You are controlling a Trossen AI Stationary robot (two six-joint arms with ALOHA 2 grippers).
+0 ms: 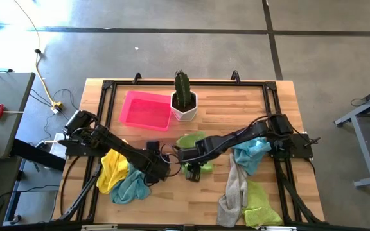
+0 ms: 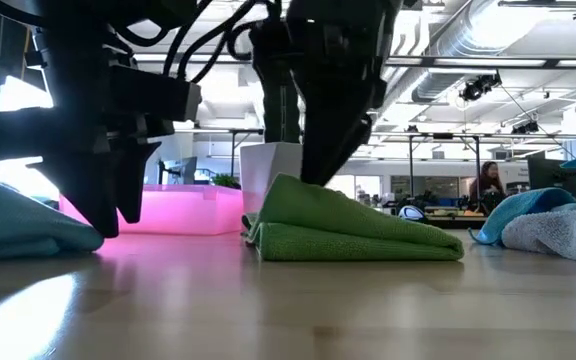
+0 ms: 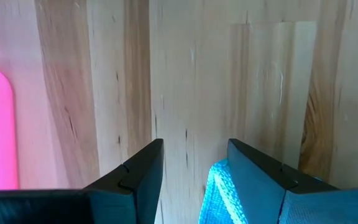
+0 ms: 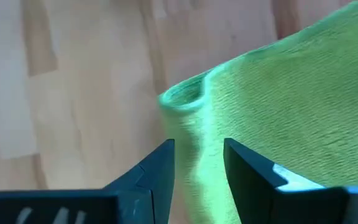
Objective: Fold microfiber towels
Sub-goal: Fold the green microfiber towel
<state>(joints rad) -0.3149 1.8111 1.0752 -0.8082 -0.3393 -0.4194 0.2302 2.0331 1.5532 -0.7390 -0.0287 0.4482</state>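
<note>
Right gripper (image 4: pixel 199 163) stands over the folded lime green microfiber towel (image 2: pixel 353 228) at the middle of the wooden surface (image 1: pixel 191 199), its two dark fingers parted with green cloth showing between them; whether it grips the towel cannot be told. Left gripper (image 3: pixel 191 171) hovers just beside, fingers apart over bare wood, a light blue towel's (image 3: pixel 224 196) edge near one finger. A yellow towel (image 1: pixel 113 168) lies by the left arm. Another blue towel (image 1: pixel 252 153), a grey towel (image 1: pixel 234 189) and a second green towel (image 1: pixel 262 204) lie at the right. A pink rectangular tray (image 1: pixel 146 110) sits behind, beside a potted cactus (image 1: pixel 184 96).
</note>
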